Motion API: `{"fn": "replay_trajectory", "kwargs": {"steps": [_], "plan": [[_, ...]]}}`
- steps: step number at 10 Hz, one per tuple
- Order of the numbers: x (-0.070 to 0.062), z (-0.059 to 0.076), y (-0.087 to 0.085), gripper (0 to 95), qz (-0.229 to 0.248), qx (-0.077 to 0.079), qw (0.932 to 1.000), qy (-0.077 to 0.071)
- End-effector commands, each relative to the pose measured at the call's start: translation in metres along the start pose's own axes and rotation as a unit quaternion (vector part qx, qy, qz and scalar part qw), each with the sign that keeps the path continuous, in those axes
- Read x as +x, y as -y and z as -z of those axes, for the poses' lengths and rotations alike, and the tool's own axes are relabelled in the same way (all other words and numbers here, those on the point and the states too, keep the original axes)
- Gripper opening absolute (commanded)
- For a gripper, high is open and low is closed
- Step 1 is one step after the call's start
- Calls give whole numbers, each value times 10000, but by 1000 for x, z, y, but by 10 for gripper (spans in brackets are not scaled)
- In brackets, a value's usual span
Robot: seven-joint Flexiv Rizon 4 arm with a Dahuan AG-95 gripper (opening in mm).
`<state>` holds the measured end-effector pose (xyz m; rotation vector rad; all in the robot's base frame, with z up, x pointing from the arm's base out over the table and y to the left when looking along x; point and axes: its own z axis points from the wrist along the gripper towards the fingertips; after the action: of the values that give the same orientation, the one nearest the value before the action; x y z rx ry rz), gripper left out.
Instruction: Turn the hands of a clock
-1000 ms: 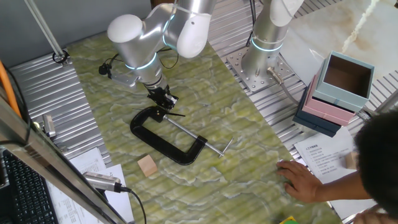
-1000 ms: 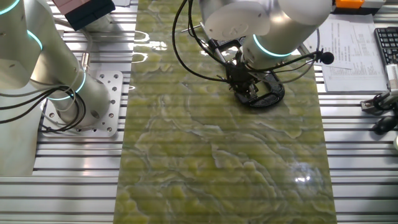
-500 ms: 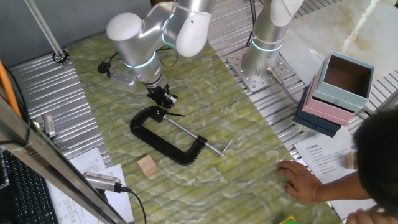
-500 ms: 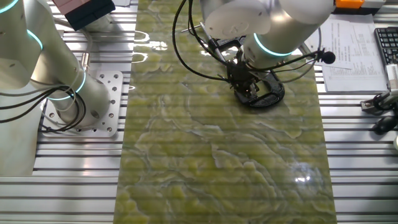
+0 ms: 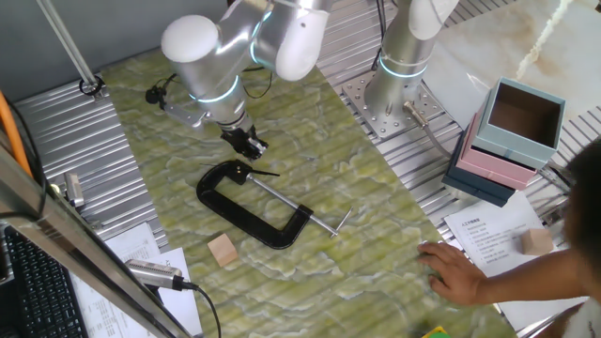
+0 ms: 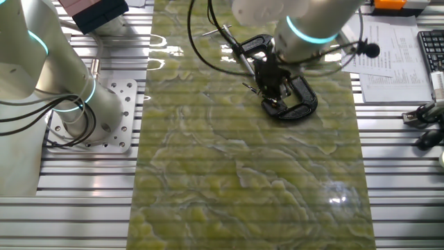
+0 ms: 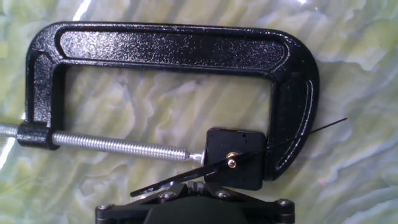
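Observation:
A black C-clamp lies on the green marbled mat. Its silver screw rod presses a small black square clock movement into the jaw. The two black hands join at a brass hub. The broad one points down-left towards my fingers, and the hair-thin one points right past the clamp frame. My gripper sits at the bottom edge just below the broad hand, its fingers pressed together with nothing visibly between them. In one fixed view the gripper hovers just above the clamp and the hands. The other fixed view shows the gripper over the clamp.
A small wooden block lies near the clamp. A person's hand rests on the mat's right front. Stacked boxes and papers stand at the right. A second arm's base is bolted behind the mat.
My gripper has lifted slightly straight up from the clamp's jaw end, and the arm's wrist has swung. The clamp and the clock hands lie where they were.

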<state>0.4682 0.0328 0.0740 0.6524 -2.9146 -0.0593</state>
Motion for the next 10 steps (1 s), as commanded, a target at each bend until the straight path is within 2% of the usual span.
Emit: {"fn": "replay_trajectory", "kwargs": {"steps": [1, 2, 3, 4, 5, 7, 8, 9, 10], "plan": [[-1, 29, 25, 0, -725, 205, 9961, 466], [-4, 43, 42, 0, -872, 263, 9938, 645], [-8, 57, 57, 0, -940, 273, 9929, 680], [-11, 64, 63, 0, -961, 286, 9926, 691], [-17, 80, 79, 0, -1104, 356, 9894, 870], [-17, 85, 82, 0, -1438, 519, 9806, 1229], [-17, 85, 82, 0, -1571, 516, 9775, 1309], [-17, 86, 82, 0, -1717, 528, 9730, 1452], [-18, 87, 83, 0, -1758, 518, 9714, 1508]]}}
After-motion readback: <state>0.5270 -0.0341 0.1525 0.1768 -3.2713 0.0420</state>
